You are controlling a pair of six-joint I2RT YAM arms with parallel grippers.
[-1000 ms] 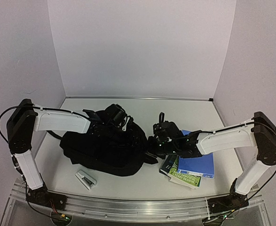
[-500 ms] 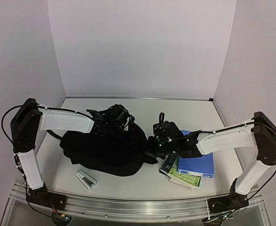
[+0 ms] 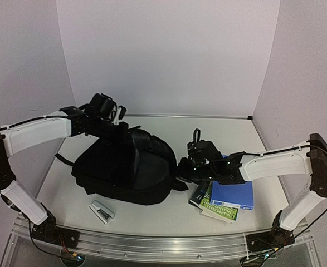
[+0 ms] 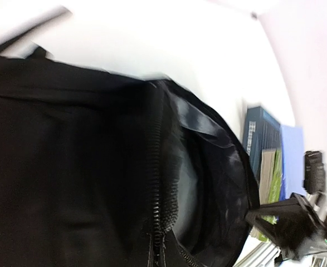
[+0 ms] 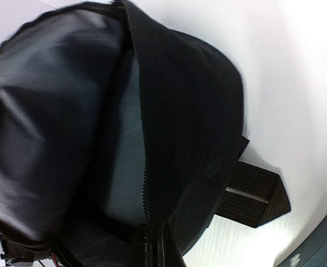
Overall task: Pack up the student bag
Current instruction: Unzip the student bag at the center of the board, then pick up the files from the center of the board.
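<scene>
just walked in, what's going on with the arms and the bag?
Both arms hold the black backpack open on the table. The left gripper is shut on its far top edge, raised; the right gripper is shut on the rim at its right side, so the blue-grey lining shows. The stack of books and a small grey stapler lie outside the bag, not yet packed.

student bag: is showing plain black fabric
lining: is showing blue-grey
top book: is showing solid blue
lower book: is showing green and white, with printed lettering
desk: is showing plain white
</scene>
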